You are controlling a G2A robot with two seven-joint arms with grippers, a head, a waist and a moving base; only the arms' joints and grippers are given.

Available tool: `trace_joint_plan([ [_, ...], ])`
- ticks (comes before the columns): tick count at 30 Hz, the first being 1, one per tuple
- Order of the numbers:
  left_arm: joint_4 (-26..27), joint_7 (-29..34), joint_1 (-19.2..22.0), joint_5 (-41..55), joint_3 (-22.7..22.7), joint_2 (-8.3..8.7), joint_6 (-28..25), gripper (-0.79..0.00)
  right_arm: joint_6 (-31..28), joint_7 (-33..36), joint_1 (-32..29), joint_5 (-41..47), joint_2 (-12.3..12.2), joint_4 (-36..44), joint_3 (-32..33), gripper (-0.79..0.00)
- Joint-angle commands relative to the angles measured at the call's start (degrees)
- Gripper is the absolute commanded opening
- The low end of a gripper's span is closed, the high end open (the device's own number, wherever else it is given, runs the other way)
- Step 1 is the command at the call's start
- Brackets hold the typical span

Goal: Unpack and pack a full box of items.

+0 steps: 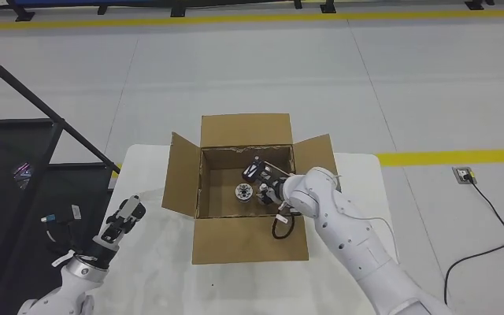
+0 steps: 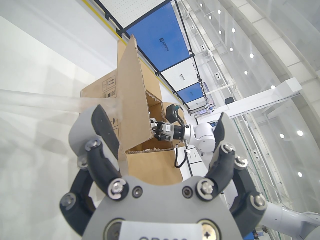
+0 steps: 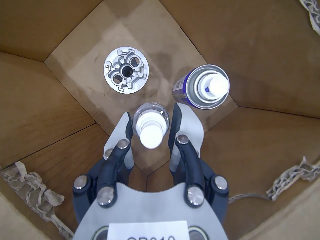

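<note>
Right wrist view: right gripper (image 3: 151,110) opens around bottle (image 3: 150,134); spray can (image 3: 203,88), hub (image 3: 126,70) near; left gripper (image 2: 160,112) spread.

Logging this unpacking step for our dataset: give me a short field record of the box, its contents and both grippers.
box: cardboard, flaps open, on the white table
contents: clear bottle and spray can upright, round metal part flat on floor
right gripper: inside the box, around the clear bottle; grip unclear
left gripper: open, empty, outside the box

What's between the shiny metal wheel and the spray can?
In the right wrist view, just bare brown cardboard box floor separates the round silver metal part from the blue white-capped spray can.
</note>
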State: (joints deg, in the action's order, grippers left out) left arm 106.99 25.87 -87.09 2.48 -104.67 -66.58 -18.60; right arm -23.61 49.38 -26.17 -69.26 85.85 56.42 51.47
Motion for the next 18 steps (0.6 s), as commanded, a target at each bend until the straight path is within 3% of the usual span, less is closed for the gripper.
trace_joint_plan([
  [1,0.0,0.0,0.0,0.0,0.0,0.0,0.0,0.0,-0.06,0.13,-0.03,0.0,0.01,0.05,-0.03,-0.388],
  [8,0.0,0.0,0.0,0.0,0.0,0.0,0.0,0.0,-1.01,-0.68,-1.74,-0.79,-0.85,5.88,1.81,-0.271],
  [10,0.0,0.0,0.0,0.0,0.0,0.0,0.0,0.0,-0.73,-0.85,-3.83,-1.9,-1.7,11.15,3.79,-0.105],
  [12,0.0,0.0,0.0,0.0,0.0,0.0,0.0,0.0,-1.08,-0.09,-6.86,-3.16,-2.72,17.89,6.19,0.0],
  [18,0.0,0.0,0.0,0.0,0.0,0.0,0.0,0.0,2.28,1.66,-17.94,-4.62,-5.4,38.96,16.55,0.0],
])
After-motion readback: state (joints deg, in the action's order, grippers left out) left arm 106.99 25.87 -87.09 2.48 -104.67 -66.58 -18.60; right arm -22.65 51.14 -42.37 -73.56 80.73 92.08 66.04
